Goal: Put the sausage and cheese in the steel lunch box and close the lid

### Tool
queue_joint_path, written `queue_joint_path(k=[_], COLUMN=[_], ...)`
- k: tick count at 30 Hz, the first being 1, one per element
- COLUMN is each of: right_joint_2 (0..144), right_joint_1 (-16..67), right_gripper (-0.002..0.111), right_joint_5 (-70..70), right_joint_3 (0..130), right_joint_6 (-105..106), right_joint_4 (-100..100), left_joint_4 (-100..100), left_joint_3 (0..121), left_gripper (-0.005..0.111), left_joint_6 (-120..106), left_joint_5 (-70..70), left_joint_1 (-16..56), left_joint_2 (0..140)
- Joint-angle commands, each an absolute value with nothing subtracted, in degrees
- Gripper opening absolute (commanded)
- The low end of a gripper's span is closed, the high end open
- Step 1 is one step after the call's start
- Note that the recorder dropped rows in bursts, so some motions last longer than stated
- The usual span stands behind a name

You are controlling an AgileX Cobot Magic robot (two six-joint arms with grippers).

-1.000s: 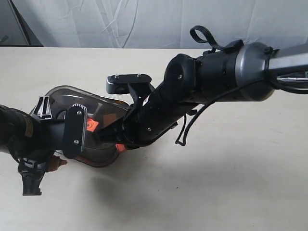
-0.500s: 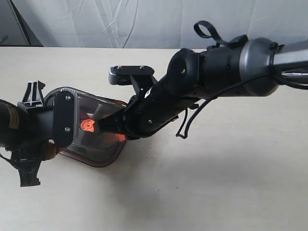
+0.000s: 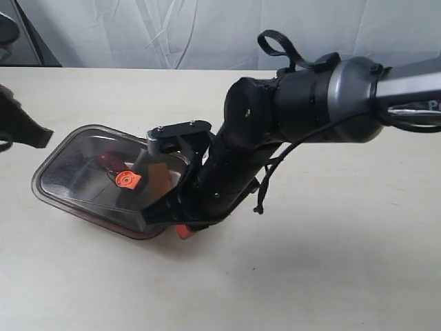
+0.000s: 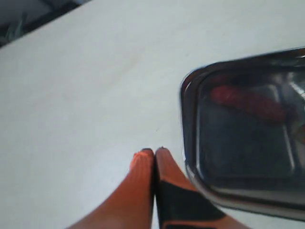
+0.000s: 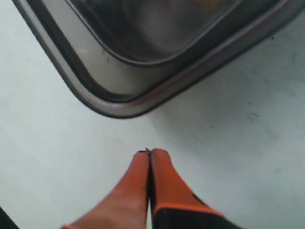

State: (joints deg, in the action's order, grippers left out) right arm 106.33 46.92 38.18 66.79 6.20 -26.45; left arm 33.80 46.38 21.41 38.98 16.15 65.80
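left pincer (image 4: pixel 153 153): your two orange fingers are pressed together with nothing between them, over bare table, just beside the rounded left corner of the box and not touching it.
right pincer (image 5: pixel 149 153): fingers likewise together and empty, over the table just off a near corner of the box; in the exterior view you see the orange tip poking out under the right arm (image 3: pixel 275 117).
steel lunch box (image 5: pixel 102 71): it sits on the table's left half, its long side running at a slant from far left to near right.
lid (image 3: pixel 76 169): the dark smoky cover lies over the whole box, orange valve (image 3: pixel 126 180) up at the centre; you cannot tell whether it is pressed fully home.
sausage (image 3: pixel 109 160): inside the box, showing red through the lid, far-left of the valve.
cheese (image 3: pixel 160 176): an orange-brown wedge seen through the lid, right of the valve, partly hidden by your right arm.
table (image 3: pixel 331 276): pale, with a white cloth (image 3: pixel 207 34) hanging along its far edge.
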Motion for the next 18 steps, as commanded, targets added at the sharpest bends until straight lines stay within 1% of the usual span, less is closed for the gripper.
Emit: queue_joint_path(k=[1,8,13,18], right_joint_2=[106.45,106.45,106.58,107.56], right_joint_1=[48.29,49.47,51.65,52.40], right_gripper=[0.000,0.000,0.000,0.000], right_joint_5=[34.18,37.16,38.64,37.94], right_joint_3=[67.04,67.04,67.04,67.04], right_joint_6=[3.09,2.29,1.25,-2.51], right_joint_4=[-26.17,-25.77,-25.53,-23.38], left_joint_4=[25.37,7.38,5.82,1.55], left_joint_3=[50.42,55.26,57.41,57.41], left_gripper=[0.000,0.000,0.000,0.000], left_joint_6=[17.67,3.71,0.89,-2.06], left_joint_5=[49.66,55.72,64.30,64.60], left_joint_1=[11.01,3.15,-0.91,-2.14], left_joint_2=[69.11,77.27,83.18,87.27])
